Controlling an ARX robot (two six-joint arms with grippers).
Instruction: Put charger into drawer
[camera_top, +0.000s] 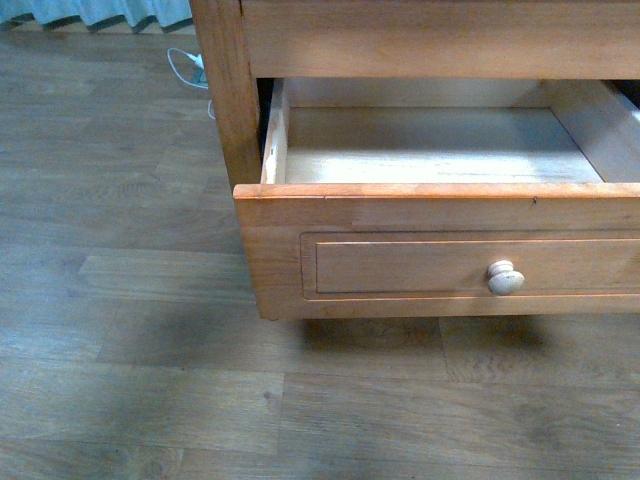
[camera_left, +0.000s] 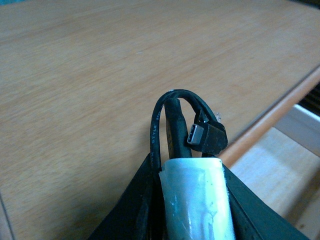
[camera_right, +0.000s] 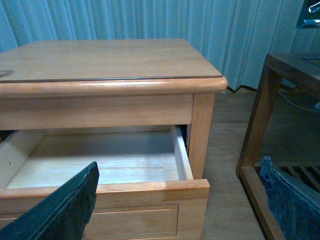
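The charger (camera_left: 196, 205) is a white block with a black cable (camera_left: 159, 125) folded over it and a small plug (camera_left: 198, 134) at the end. The left hand (camera_left: 189, 167) is closed on it, with a dark finger (camera_left: 131, 210) on each side of the white block. The charger is over the flat wooden worktop (camera_left: 100, 75) of the cabinet, close to one edge, and a bit of the drawer shows just past that edge. I cannot tell if the charger touches the worktop or hangs above it. The drawer (camera_top: 450, 150) is pulled out and its pale bottom is bare, so the charger is not in it yet. Its front has a round pale knob (camera_top: 505, 277). The right hand (camera_right: 179, 165) is open, with its two fingers wide apart, and it holds nothing. It is out in front of the cabinet (camera_right: 200, 130), facing the drawer. So I think two parts are done: the drawer is open and the charger is picked up. What is left is to bring the charger past the edge of the worktop, lower it into the drawer and let go. The task does not say if the drawer must be shut after that. Around the cabinet there is a grey wood floor (camera_top: 130, 380), a blue curtain (camera_right: 150, 20) behind it, and another wooden table (camera_right: 260, 125) off to one side.
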